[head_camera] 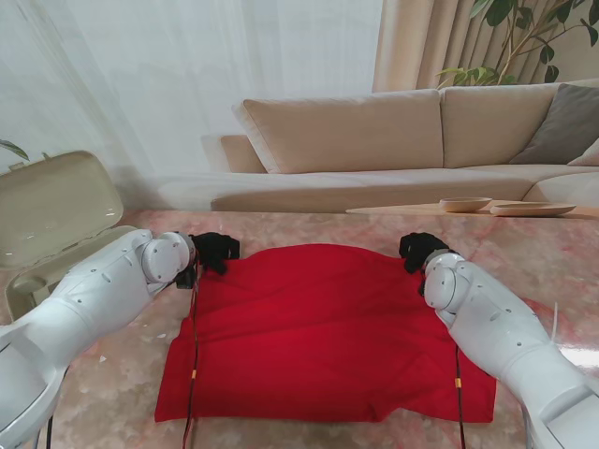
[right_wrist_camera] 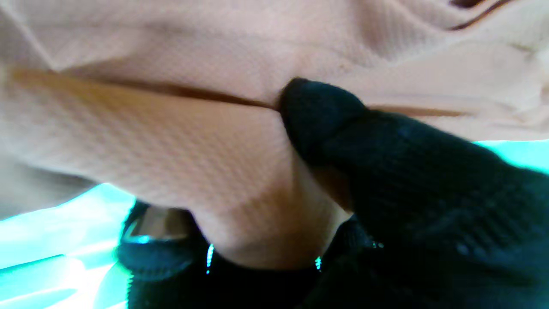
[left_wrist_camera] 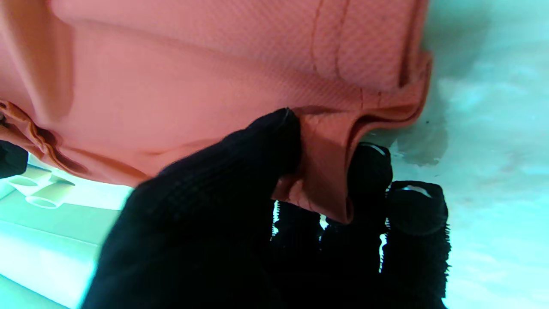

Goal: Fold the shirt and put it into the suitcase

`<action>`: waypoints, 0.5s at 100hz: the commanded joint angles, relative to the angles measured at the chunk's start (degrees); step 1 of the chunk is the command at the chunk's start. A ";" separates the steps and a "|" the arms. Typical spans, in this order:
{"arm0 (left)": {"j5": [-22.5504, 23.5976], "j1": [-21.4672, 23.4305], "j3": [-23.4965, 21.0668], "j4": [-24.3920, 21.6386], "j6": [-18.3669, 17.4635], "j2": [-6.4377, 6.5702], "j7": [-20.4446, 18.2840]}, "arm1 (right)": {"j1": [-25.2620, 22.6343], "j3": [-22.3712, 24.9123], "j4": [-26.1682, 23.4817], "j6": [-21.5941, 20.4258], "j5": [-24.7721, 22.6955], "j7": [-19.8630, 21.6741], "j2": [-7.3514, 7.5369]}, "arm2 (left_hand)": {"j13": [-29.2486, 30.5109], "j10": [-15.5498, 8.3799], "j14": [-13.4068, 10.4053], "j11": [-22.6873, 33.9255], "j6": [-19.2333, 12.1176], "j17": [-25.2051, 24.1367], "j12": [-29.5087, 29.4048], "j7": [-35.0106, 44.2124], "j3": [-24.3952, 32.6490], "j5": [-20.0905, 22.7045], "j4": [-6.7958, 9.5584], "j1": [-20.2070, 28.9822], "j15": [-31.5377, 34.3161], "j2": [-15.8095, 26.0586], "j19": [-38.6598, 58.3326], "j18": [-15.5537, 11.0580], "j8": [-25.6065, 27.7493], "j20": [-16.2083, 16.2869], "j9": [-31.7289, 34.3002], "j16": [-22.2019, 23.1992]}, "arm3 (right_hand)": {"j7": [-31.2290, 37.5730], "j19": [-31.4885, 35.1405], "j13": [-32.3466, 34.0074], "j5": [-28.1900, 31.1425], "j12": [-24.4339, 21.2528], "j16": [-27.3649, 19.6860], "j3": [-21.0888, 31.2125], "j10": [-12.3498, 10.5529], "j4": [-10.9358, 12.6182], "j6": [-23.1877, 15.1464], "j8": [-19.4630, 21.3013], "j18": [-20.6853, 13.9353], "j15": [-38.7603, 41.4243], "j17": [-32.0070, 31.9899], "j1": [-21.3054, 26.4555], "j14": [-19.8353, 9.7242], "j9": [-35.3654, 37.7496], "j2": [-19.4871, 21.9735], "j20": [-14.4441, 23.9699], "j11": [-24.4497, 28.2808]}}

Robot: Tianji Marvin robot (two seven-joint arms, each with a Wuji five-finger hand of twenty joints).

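A red shirt [head_camera: 318, 332] lies spread on the marble table, wrinkled, its far edge between my two black-gloved hands. My left hand [head_camera: 213, 251] sits at the shirt's far left corner; in the left wrist view the thumb and fingers [left_wrist_camera: 274, 171] pinch a fold of the cloth [left_wrist_camera: 326, 171]. My right hand [head_camera: 421, 251] is at the far right corner, and its wrist view shows the thumb [right_wrist_camera: 326, 120] pressed into the fabric [right_wrist_camera: 193, 150] with fingers under it. The beige suitcase [head_camera: 51, 210] stands open at the far left, lid raised.
A beige sofa [head_camera: 393, 140] runs behind the table. A low wooden board with a bowl [head_camera: 465, 204] lies at the far right. Thin cables [head_camera: 194, 374] hang from both arms across the shirt. The table [head_camera: 112, 393] shows around the shirt.
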 commanded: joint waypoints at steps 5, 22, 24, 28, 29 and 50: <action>-0.16 0.60 -1.16 -0.83 0.60 0.33 0.74 | -1.19 1.11 -1.05 -0.49 0.29 0.31 -0.01 | 3.35 1.04 -0.85 4.28 -2.23 1.81 0.96 3.88 6.51 2.20 2.29 -0.51 3.92 -2.33 4.78 1.65 2.55 2.44 2.96 1.25 | 4.11 6.73 3.11 2.99 2.02 1.75 9.18 1.19 4.74 -2.89 2.29 -0.20 3.72 3.53 5.52 -3.61 2.73 -4.27 1.27 5.79; 0.15 1.61 -3.81 -2.51 0.50 0.74 2.17 | -2.64 3.45 -4.15 -1.05 0.28 -0.01 0.06 | 5.05 0.96 -0.79 6.54 -3.24 3.50 2.36 6.51 12.03 3.91 3.81 -1.20 5.34 -3.88 5.26 2.49 4.68 3.12 3.61 1.54 | 4.59 7.12 3.06 5.46 4.17 1.38 13.08 2.16 4.68 -3.87 4.31 0.51 5.44 4.45 5.79 -3.89 4.23 -7.88 1.26 5.92; 0.16 1.75 -4.14 -2.71 0.47 0.77 2.38 | -2.80 3.68 -4.50 -1.09 0.29 -0.10 0.05 | 5.20 1.05 -0.74 6.81 -3.39 3.61 2.64 6.70 12.73 4.05 4.04 -1.36 5.57 -4.04 5.32 2.59 4.88 3.27 3.61 1.62 | 4.58 7.18 3.06 5.54 4.30 1.35 13.27 2.23 4.66 -3.90 4.40 0.51 5.61 4.59 5.78 -3.98 4.32 -8.00 1.28 5.95; 0.19 2.02 -4.77 -3.26 0.48 0.89 2.59 | -3.09 4.11 -5.18 -1.19 0.30 -0.26 0.04 | 5.51 1.21 -0.75 7.17 -3.68 3.86 3.01 7.18 13.73 4.41 4.39 -1.54 5.94 -4.29 5.51 2.76 5.28 3.55 3.71 1.72 | 4.58 7.27 3.02 5.77 4.57 1.23 13.70 2.44 4.60 -3.95 4.61 0.47 5.97 4.86 5.77 -4.15 4.45 -8.36 1.32 5.93; 0.21 2.08 -4.92 -3.42 0.49 0.93 2.61 | -3.15 4.19 -5.30 -1.24 0.30 -0.34 0.02 | 5.58 1.21 -0.75 7.24 -3.74 3.93 3.07 7.27 13.91 4.49 4.45 -1.54 5.99 -4.33 5.54 2.78 5.35 3.60 3.76 1.73 | 4.59 7.29 3.03 5.84 4.63 1.21 13.79 2.47 4.58 -3.97 4.65 0.47 6.05 4.91 5.80 -4.17 4.47 -8.40 1.33 5.92; 1.74 3.59 -8.20 -6.62 1.74 1.53 5.02 | -3.19 4.95 -6.81 -1.42 0.42 -2.61 -0.57 | 5.62 1.62 -0.40 7.19 -4.48 3.94 3.22 7.56 14.33 4.93 4.25 -1.31 6.18 -4.53 5.56 2.98 5.77 4.01 3.58 1.76 | 4.74 7.83 3.04 6.28 5.95 1.29 14.85 3.72 4.55 -4.26 5.60 0.01 7.87 6.19 6.14 -5.27 4.67 -8.62 1.43 5.99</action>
